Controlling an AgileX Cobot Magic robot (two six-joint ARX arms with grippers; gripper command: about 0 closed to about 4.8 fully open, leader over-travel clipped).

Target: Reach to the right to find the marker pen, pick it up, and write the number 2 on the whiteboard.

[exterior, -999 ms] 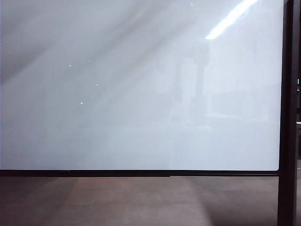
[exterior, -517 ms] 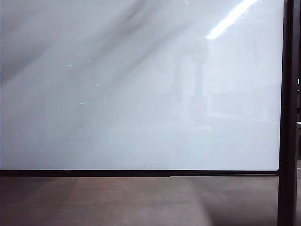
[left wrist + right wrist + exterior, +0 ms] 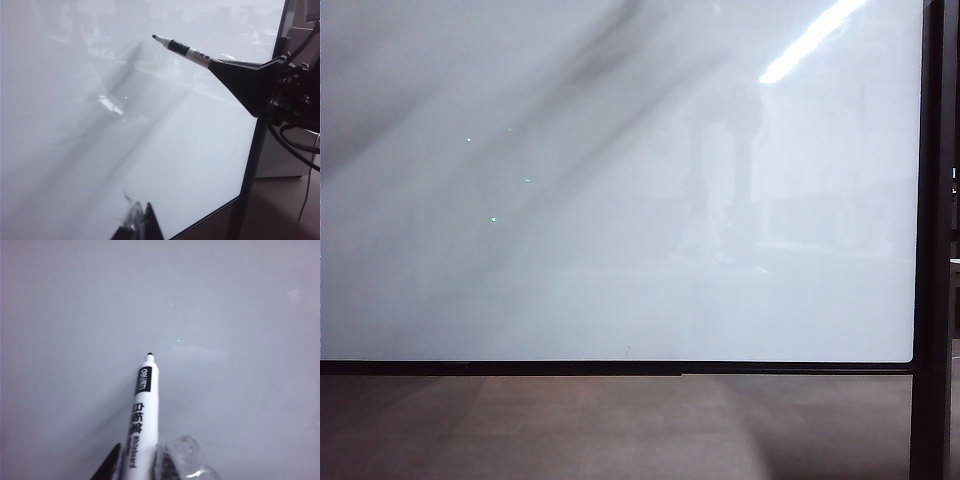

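Presently:
Right gripper [image 3: 142,465]: clenched on the marker pen [image 3: 141,410], barrel gripped between its fingers, dark tip pointed at the whiteboard [image 3: 620,200], just off it.
Left gripper [image 3: 140,227]: only fingertips seen, near the board's lower edge; opening cannot be told.

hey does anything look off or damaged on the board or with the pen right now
Nothing stands out. The whiteboard is unmarked, with only reflections. The right gripper is shut on the marker pen, uncapped tip aimed at the board. The left gripper sits low before the board.
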